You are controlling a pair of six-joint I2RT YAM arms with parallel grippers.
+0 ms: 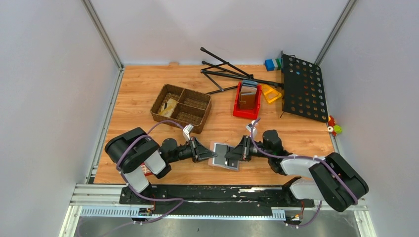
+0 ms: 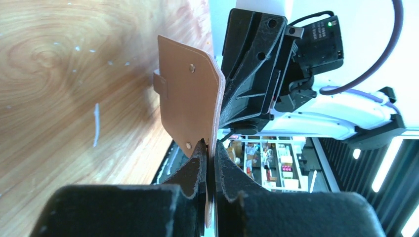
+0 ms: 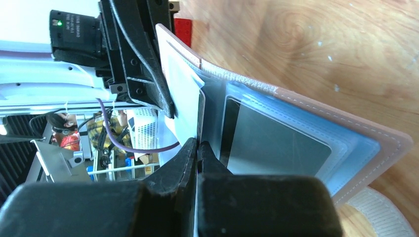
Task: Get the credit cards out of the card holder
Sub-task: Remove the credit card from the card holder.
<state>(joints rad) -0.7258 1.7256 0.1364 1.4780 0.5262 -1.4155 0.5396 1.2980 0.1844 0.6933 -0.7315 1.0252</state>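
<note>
The card holder [image 1: 223, 157] is held open above the table's front, between my two grippers. My left gripper [image 1: 203, 152] is shut on its taupe-brown cover [image 2: 190, 103], gripping the edge [image 2: 210, 153]. My right gripper [image 1: 236, 155] is shut [image 3: 198, 146] on a thin pale inner leaf of the holder [image 3: 200, 113]; I cannot tell whether a card is in that leaf. The silvery grey card [image 3: 276, 140] sits in a clear sleeve to the right of my right jaws. The black card is hidden.
A wicker basket [image 1: 181, 107] with compartments stands behind the left gripper. A red bin [image 1: 247, 101] holding wallets, a black perforated stand [image 1: 302, 88] with tripod legs [image 1: 232, 74], a yellow piece [image 1: 271, 93] and blue-green blocks [image 1: 272, 64] are at the back right.
</note>
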